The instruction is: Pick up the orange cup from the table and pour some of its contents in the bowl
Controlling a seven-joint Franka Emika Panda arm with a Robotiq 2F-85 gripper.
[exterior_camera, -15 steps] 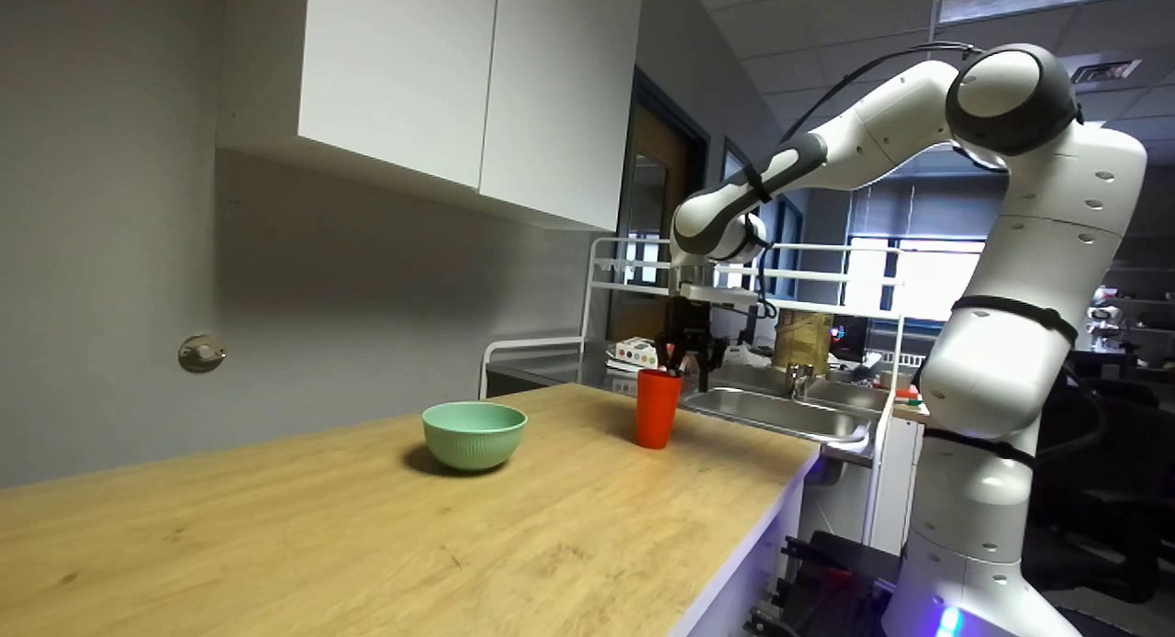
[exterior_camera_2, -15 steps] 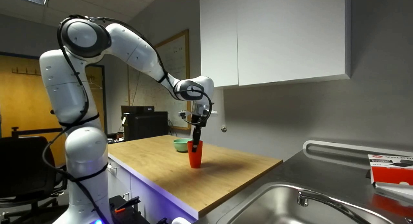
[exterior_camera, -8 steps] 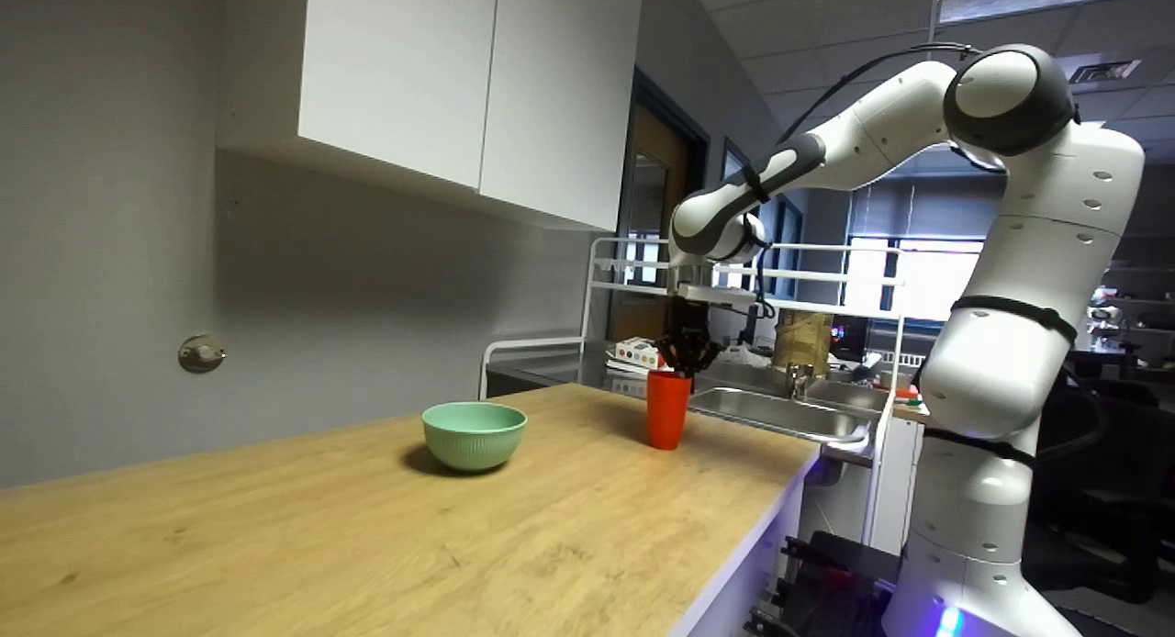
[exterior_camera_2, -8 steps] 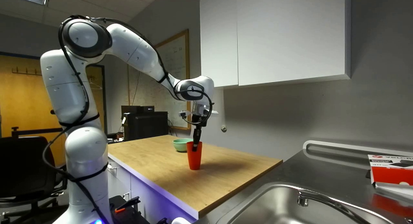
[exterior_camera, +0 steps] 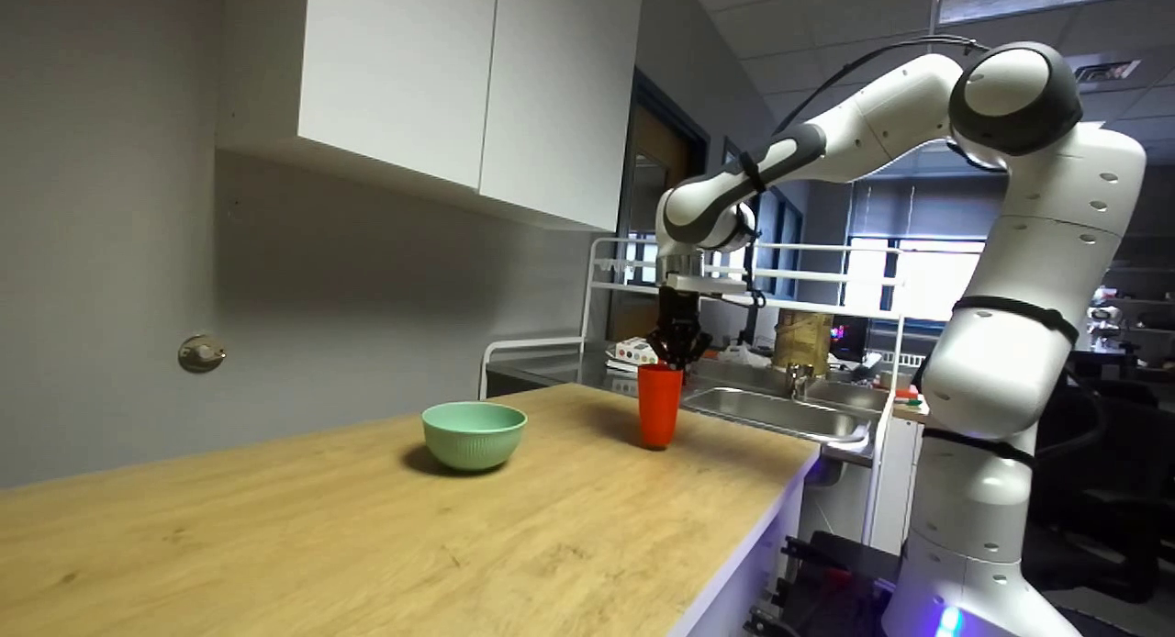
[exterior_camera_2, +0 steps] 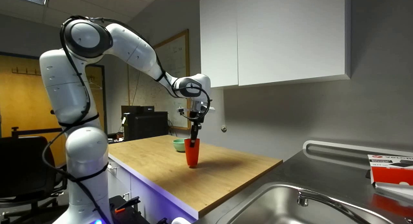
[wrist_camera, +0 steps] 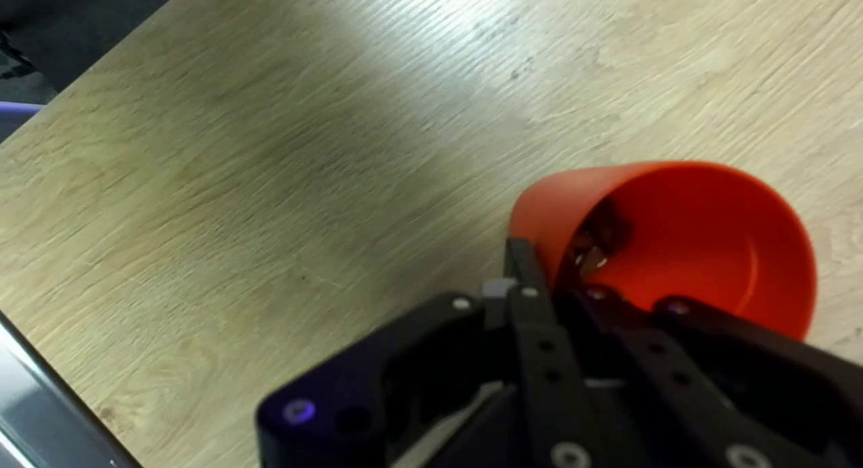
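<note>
- Orange cup (wrist_camera: 708,239), right of the wrist frame, at or barely above the table (exterior_camera: 367,545): likely light, smooth, slightly springy plastic, not fragile.
- Gripper (wrist_camera: 551,274): clamped across its upper wall, inside and out.
- That near-rim pinch seems right, though the cup may swivel.

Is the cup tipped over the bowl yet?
No, in an exterior view the orange cup is nearly upright, with table between it and the bowl.

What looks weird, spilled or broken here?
Nothing looks spilled or broken. Maybe odd: the two-fingered black claw reaches inside the tapered red-orange plastic tumbler, pinching one side instead of going around it. The round mint-green bowl stands upright.
</note>
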